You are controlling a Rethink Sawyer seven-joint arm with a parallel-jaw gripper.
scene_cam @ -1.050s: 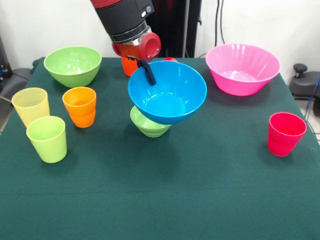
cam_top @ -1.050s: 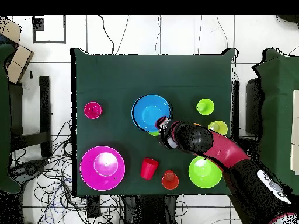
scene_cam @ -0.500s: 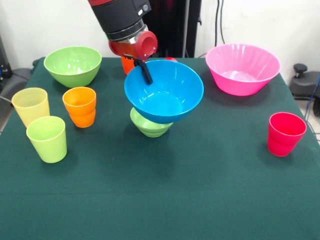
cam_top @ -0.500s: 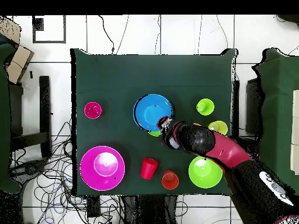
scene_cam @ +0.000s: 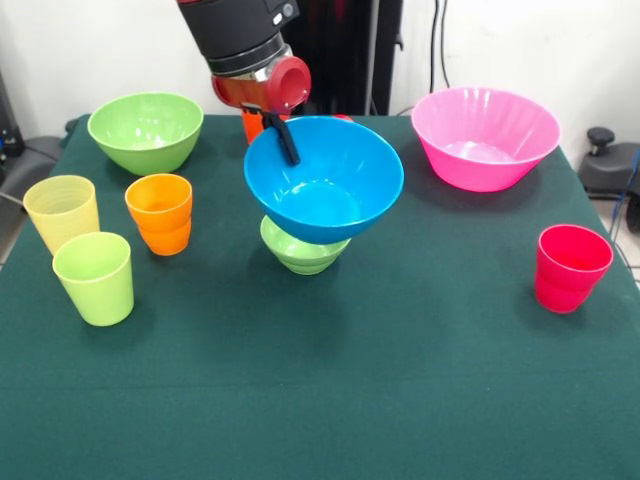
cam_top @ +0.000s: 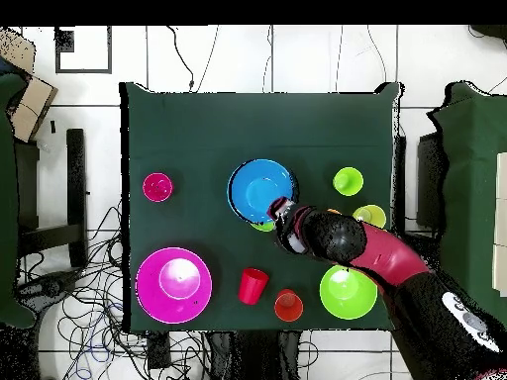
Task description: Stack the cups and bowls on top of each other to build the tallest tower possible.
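Held tilted above the small light green bowl (scene_cam: 303, 248) mid-surface: large blue bowl (scene_cam: 325, 180), its far rim clamped in the pincer (scene_cam: 283, 137). Orange cup stack (scene_cam: 161, 213), yellow cup (scene_cam: 62, 209), lime cup (scene_cam: 95, 276) to one side; red cups (scene_cam: 571, 267) and pink bowl (scene_cam: 484, 137) opposite.

The arm reaches down, its end effector (scene_cam: 281, 137) clamped shut.

Front view: across table (scene_cam: 400, 400), close, facing robot. Overhead: high, straight down. Both share tabletop.
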